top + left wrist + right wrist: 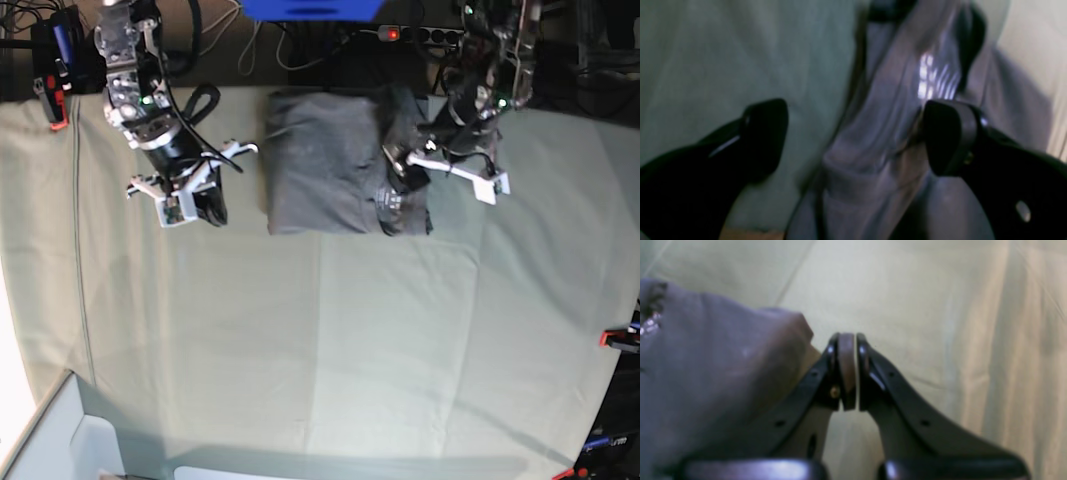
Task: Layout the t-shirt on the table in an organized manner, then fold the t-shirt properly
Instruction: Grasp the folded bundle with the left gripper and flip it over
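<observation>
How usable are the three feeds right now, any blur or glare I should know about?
Left wrist view: heavily smeared, the t-shirt just streaks, with white print on it. Right wrist view: soft focus, the shut right pincer readable, the table cloth washed out pale. Base view: sharpest, evenly lit, with bright overexposure along its left edge.

Closed right gripper (847,371) beside t-shirt (706,373)

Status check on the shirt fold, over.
Left end effector open over the t-shirt, gripping nothing. Right end effector shut, empty, beside the shirt. T-shirt folded into a compact block on the table. Nothing in the way.
</observation>
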